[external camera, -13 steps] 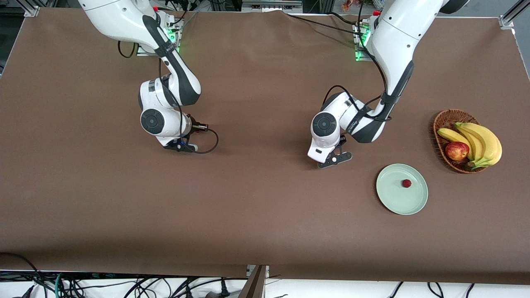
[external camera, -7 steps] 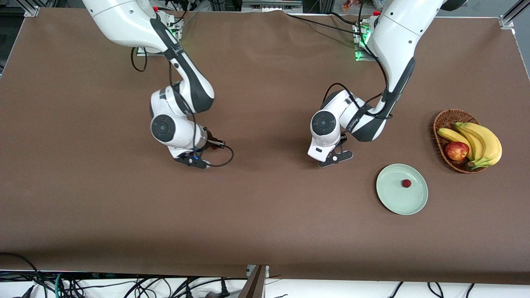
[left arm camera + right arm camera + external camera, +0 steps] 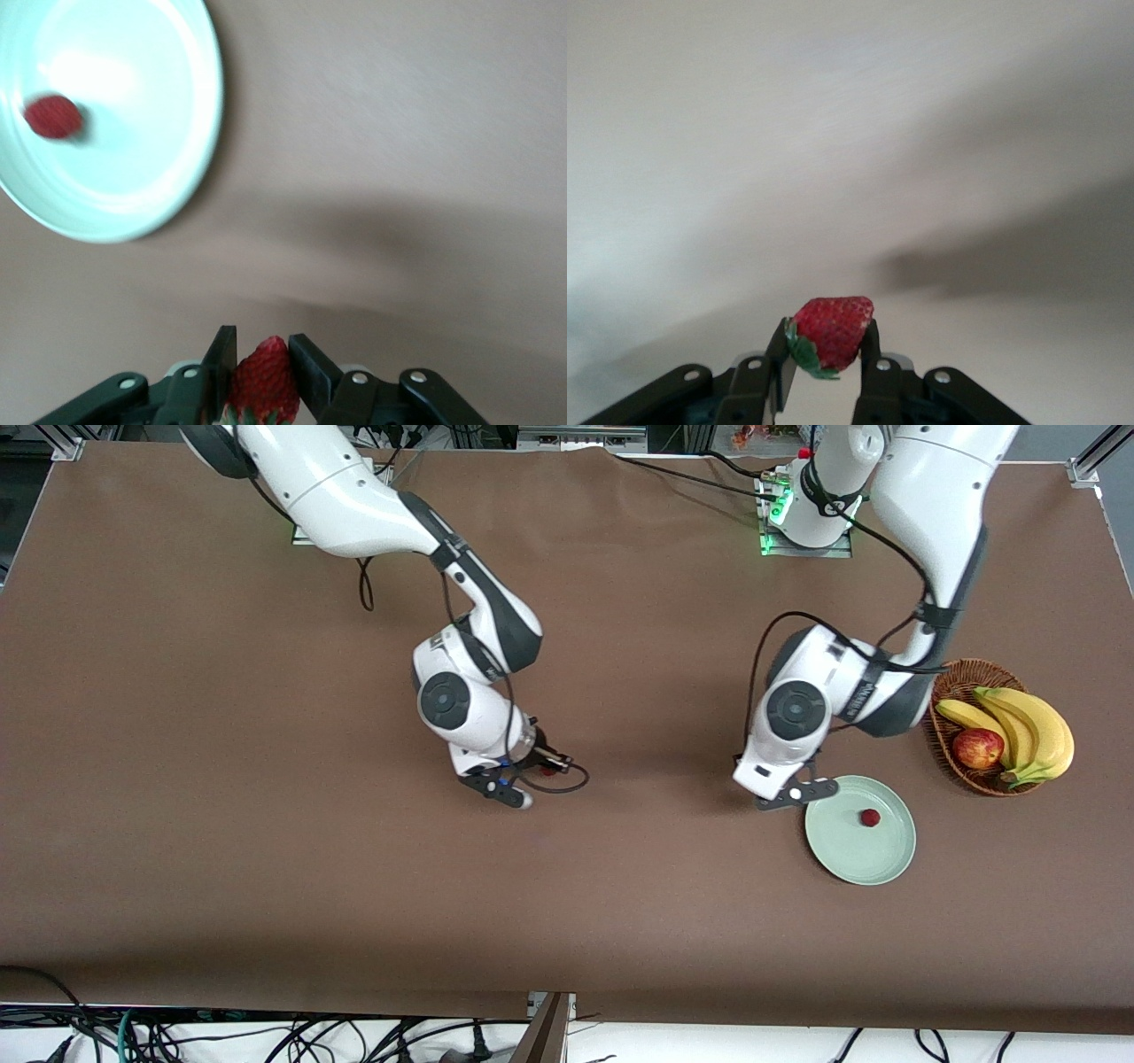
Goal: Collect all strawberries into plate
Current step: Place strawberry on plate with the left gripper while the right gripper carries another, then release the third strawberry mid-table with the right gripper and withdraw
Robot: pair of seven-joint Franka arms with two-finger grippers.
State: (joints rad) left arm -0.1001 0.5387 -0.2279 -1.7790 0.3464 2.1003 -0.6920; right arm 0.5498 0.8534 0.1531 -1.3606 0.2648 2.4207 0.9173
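The left gripper (image 3: 791,790) hangs over the table at the plate's (image 3: 846,859) ten o'clock edge, pinching a strawberry (image 3: 263,375). One berry (image 3: 870,817) lies on the plate. The right gripper (image 3: 523,775), over mid-table, clamps another strawberry (image 3: 830,331).

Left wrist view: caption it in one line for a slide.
Left gripper shut on a strawberry above the table, the plate with another strawberry in sight.
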